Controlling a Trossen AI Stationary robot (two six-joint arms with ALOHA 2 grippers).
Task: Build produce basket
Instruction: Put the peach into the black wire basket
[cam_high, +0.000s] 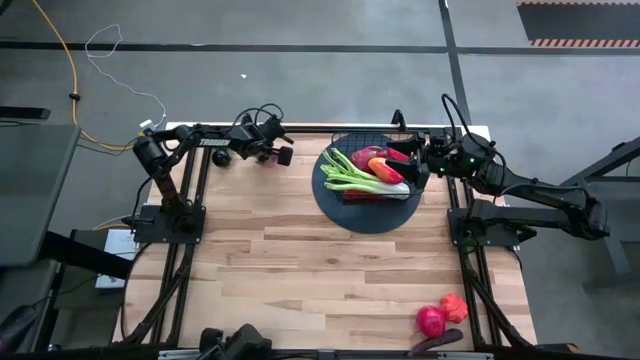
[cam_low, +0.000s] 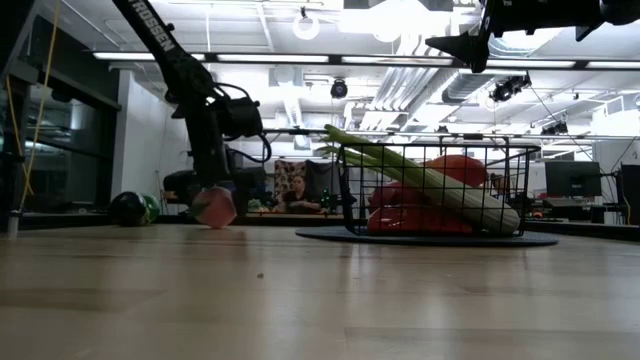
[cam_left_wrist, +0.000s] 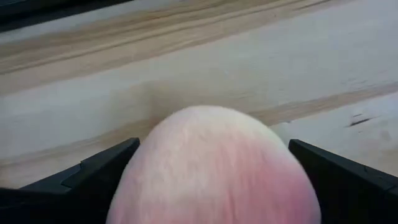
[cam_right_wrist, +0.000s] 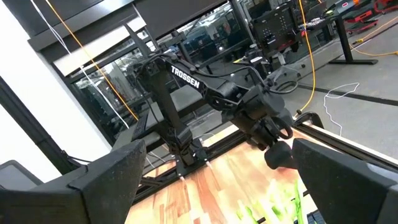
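Left hand, fingers apart around a pink-white round fruit on the desk; right hand open over the black wire-mesh basket.

Black wire-mesh basket on its dark round disc sits at 1 o'clock, stuffed with pale green celery lying across red pieces.

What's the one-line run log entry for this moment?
left gripper: open around pink fruit | right gripper: open over basket | celery inside
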